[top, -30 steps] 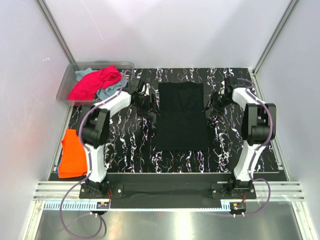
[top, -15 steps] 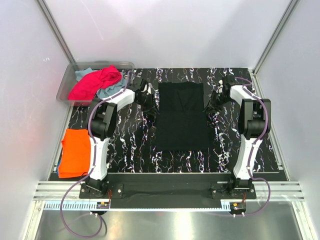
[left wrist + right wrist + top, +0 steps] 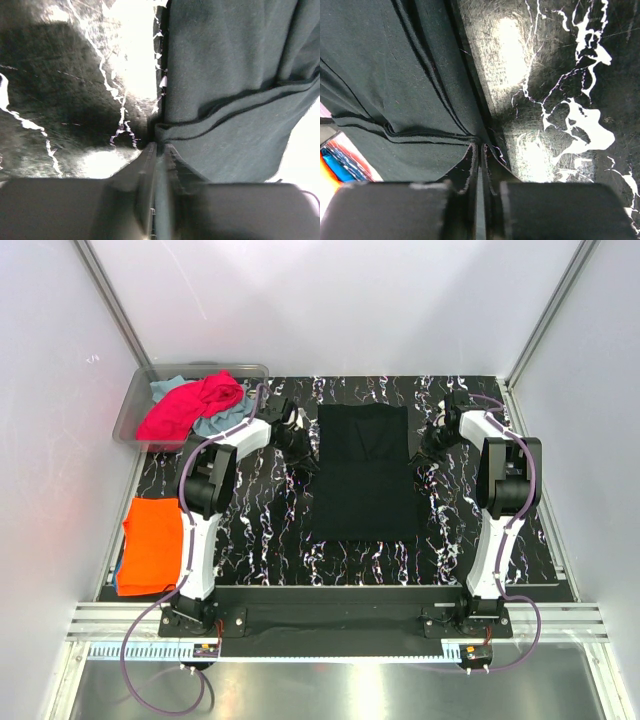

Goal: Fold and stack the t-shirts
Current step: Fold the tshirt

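Left jaws and right jaws, wider a second ago, now pinch shut on the side edges of the black t-shirt (image 3: pixel 362 475), lying flat mid-frame on the worktop (image 3: pixel 250 530), unmoved.

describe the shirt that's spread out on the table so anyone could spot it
On the black marbled table, look at the middle. The black shirt lies flat there, a tall rectangle. It is the only dark one: the pink shirt sits heaped in the bin at far left, the orange shirt folded at near left.
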### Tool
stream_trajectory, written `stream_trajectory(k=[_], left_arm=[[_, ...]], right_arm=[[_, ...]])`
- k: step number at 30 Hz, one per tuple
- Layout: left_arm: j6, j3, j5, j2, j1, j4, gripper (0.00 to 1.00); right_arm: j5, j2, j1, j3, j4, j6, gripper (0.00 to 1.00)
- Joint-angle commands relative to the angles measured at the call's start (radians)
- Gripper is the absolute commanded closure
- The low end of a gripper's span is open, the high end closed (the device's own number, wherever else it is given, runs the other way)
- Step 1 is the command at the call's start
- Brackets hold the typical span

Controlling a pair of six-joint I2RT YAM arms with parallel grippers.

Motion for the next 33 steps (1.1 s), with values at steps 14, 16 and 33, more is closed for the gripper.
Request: stream_trajectory(k=[14,16,33], left_arm=[[-0.004,0.044,-0.071,-0.158,0.000,-0.021,0.44],[-0.034,0.053,-0.012,-0.129,0.000,0.031,0.49],[-0.089,0.133,0.008,0.131,0.024,0.165,0.62]], right_arm=[[0.052,-0.044,0.001,0.163,-0.082,-0.005,0.56],[-0.029,-0.025,0.032,0.175,-0.053,0.024,0.60],[-0.081,0.189,0.012,0.241,0.037,0.100,0.96]])
